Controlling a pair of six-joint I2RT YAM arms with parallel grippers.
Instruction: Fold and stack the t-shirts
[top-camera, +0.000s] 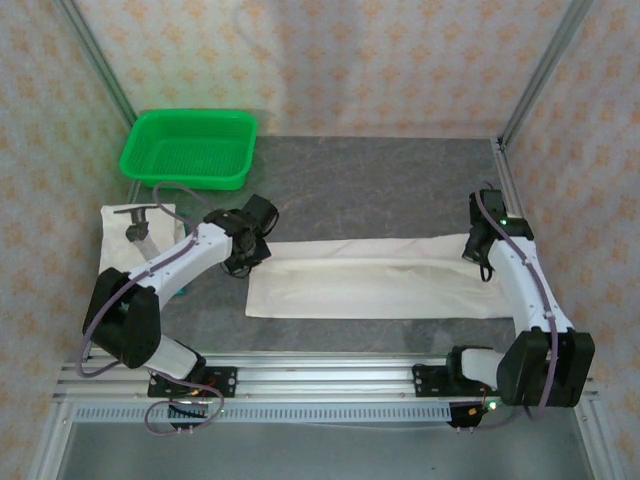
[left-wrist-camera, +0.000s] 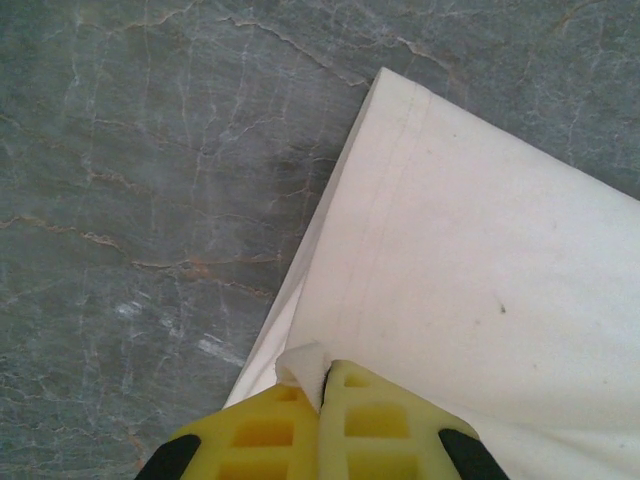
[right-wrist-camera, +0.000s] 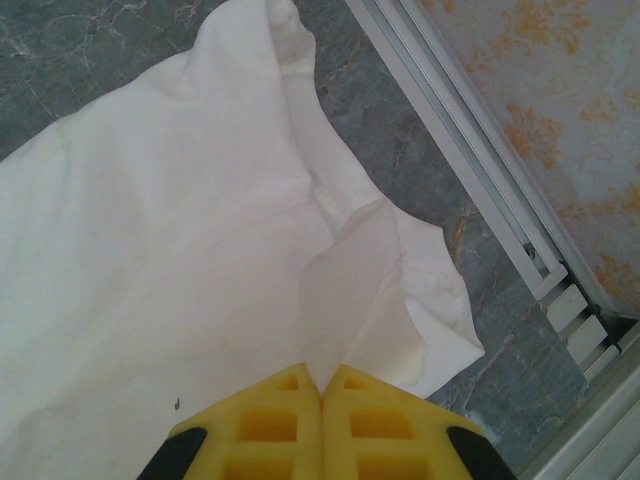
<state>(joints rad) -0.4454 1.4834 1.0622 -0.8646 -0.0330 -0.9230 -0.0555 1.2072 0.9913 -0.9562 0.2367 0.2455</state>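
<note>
You have two t-shirts on one counter (top-camera: 380, 190): one spread t-shirt (top-camera: 380, 285) and one folded t-shirt (top-camera: 115, 250). You have one green basket (top-camera: 190, 148). You have two arms, the left arm (top-camera: 190, 255) and the right arm (top-camera: 520, 270), each with two yellow fingers (left-wrist-camera: 260, 440), so four fingers in all.

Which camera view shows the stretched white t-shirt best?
The top external view: there the stretched t-shirt lies whole, a long folded strip. The left wrist view gives one hemmed corner of it; the right wrist view, its rumpled end.
</note>
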